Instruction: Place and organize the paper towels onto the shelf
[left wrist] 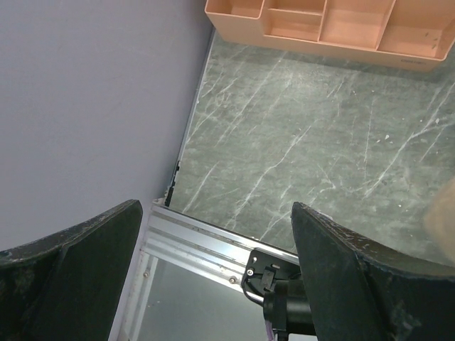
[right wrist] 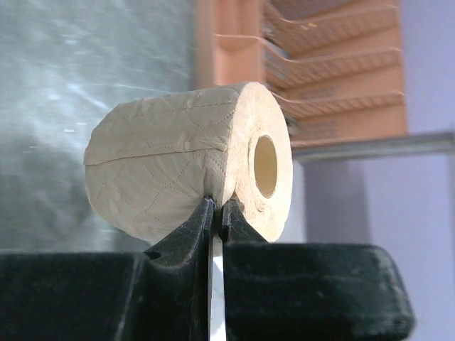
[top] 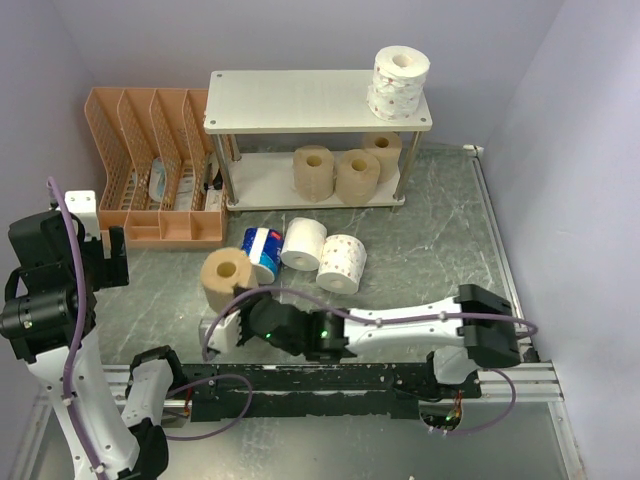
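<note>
Jaws of the right gripper (right wrist: 217, 207) are pressed together, their tips pinching a tan roll (right wrist: 178, 163) above the table (top: 440, 240). The left gripper (left wrist: 213, 217) hangs wide open, holding nothing.

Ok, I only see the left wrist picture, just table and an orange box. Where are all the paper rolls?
Observer: Three are on the table: a blue-and-white roll, a white roll and a printed white roll. A tan roll is held in the air by the right gripper.
Operator: Are any on the shelf yet?
Observer: Yes, three tan ones on its lower board, and a patterned roll on its top board.
Operator: What's the other arm doing?
Observer: The right gripper has its fingers shut, tips pinching the tan roll's side.
</note>
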Tool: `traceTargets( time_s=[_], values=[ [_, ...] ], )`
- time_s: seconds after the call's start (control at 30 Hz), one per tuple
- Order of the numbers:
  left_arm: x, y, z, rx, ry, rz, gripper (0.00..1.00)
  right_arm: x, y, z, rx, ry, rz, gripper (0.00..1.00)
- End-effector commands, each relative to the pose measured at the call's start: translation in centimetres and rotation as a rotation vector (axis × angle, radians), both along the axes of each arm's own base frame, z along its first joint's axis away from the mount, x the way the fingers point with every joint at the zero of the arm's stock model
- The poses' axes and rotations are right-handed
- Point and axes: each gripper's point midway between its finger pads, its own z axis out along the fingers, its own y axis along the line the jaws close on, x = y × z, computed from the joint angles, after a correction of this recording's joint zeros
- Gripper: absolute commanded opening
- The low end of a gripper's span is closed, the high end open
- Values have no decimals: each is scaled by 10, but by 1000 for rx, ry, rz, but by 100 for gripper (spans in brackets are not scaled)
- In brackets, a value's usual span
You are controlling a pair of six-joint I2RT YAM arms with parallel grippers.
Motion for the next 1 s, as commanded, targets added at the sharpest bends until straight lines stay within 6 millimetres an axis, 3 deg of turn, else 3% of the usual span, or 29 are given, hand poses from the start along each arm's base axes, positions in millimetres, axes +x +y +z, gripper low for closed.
traceTargets(
  time_s=[0.0, 0.1, 0.27, 0.6, 0.8, 0.83, 0.97],
  values=[
    [6, 2, 1, 3, -29, 8, 98, 45, -33, 59, 103, -84, -147, 0],
    [8, 0, -1, -13, -27, 4, 98, 73, -44, 80, 131, -110, -200, 0],
    [10, -1, -2, -23, -33, 5, 98, 149, -64, 92, 134, -209, -317, 0],
    [15, 3, -5, -15, -36, 15, 98, 255, -41, 103, 162, -289, -385, 0],
    [20, 7, -8, -2, -35, 18, 98, 297, -22, 77, 140, -306, -394, 0],
    [21, 8, -8, 2, -34, 21, 98, 308, -18, 58, 117, -297, -401, 0],
    [23, 11, -9, 13, -39, 30, 98, 331, -17, 45, 151, -283, -449, 0]
  ],
)
